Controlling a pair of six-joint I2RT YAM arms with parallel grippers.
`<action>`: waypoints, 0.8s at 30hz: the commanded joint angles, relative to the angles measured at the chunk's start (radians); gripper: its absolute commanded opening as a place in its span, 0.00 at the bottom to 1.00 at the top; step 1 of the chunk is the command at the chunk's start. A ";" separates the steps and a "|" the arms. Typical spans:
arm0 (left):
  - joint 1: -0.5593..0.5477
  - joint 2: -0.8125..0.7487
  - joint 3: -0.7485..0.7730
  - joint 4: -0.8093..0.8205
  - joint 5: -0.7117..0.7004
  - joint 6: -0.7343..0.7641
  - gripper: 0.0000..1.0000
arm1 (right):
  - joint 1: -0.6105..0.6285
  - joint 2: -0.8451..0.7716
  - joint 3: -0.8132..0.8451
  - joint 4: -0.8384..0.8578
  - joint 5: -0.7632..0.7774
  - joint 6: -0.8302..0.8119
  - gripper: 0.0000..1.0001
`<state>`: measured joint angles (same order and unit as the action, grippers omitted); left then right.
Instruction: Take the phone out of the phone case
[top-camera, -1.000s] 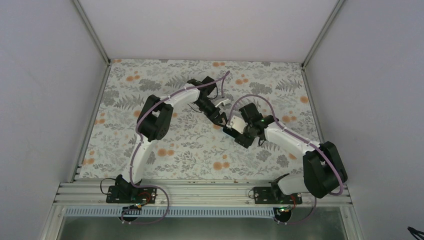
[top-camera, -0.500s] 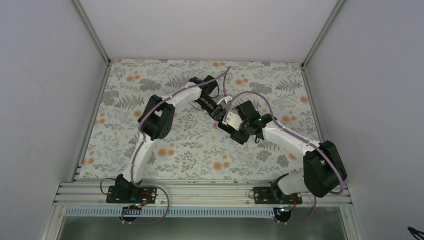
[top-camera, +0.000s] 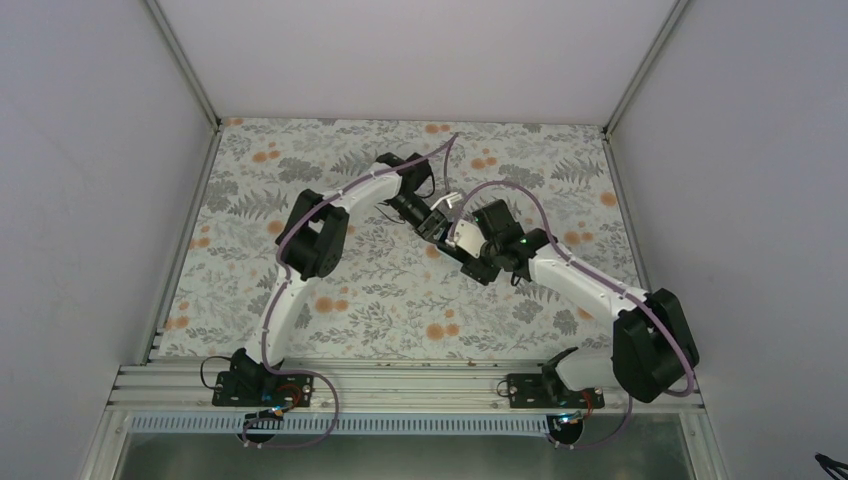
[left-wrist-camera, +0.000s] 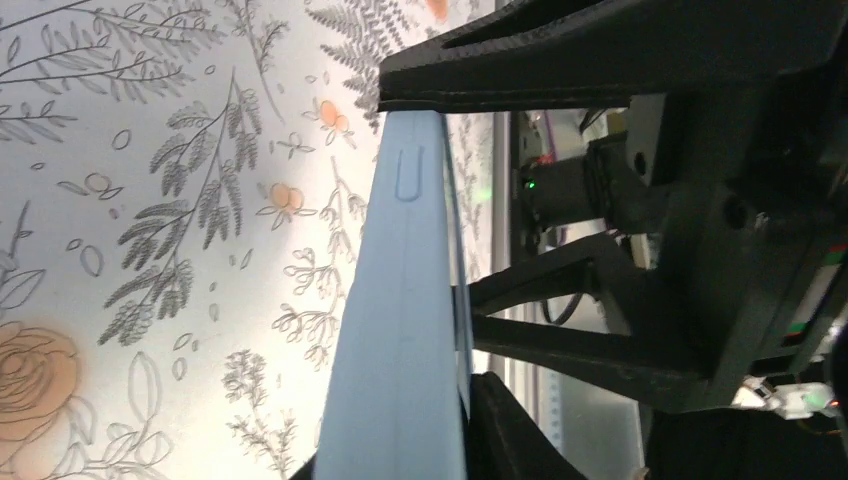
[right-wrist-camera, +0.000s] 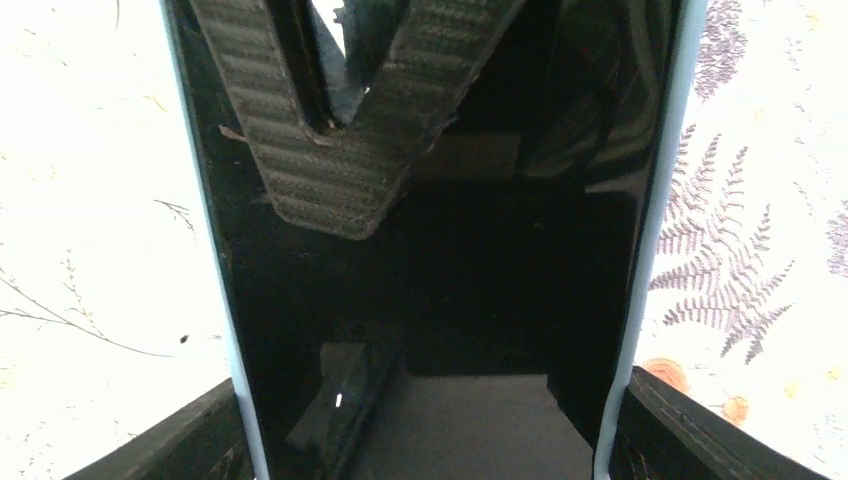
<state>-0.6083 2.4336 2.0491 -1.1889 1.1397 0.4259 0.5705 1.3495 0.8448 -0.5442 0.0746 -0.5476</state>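
The phone (right-wrist-camera: 430, 300) in its phone case (left-wrist-camera: 400, 300) runs lengthwise from your right gripper (right-wrist-camera: 440, 435), clamped across it, to your left gripper (top-camera: 432, 222), narrow at the far end, hold unclear.

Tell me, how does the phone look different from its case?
The phone is black and shiny like a mirror; the case is pale blue and dull. The phone fills the middle of the right wrist view; the case shows there only as thin strips down both long sides. They share one grip: the phone sits in the case, and the right gripper clamps the case's sides.
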 joint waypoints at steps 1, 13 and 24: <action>-0.002 0.000 0.032 0.007 0.022 0.008 0.14 | 0.011 -0.051 0.042 0.035 0.011 0.010 0.57; -0.001 -0.071 0.182 -0.074 -0.186 0.158 0.02 | -0.011 -0.161 0.062 -0.119 -0.136 -0.050 1.00; -0.009 -0.609 -0.373 0.447 -0.545 0.123 0.02 | -0.270 -0.261 0.186 -0.325 -0.484 -0.277 1.00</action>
<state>-0.6113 1.9751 1.7729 -0.9619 0.6643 0.5236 0.3626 1.0836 1.0161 -0.7998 -0.2398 -0.7162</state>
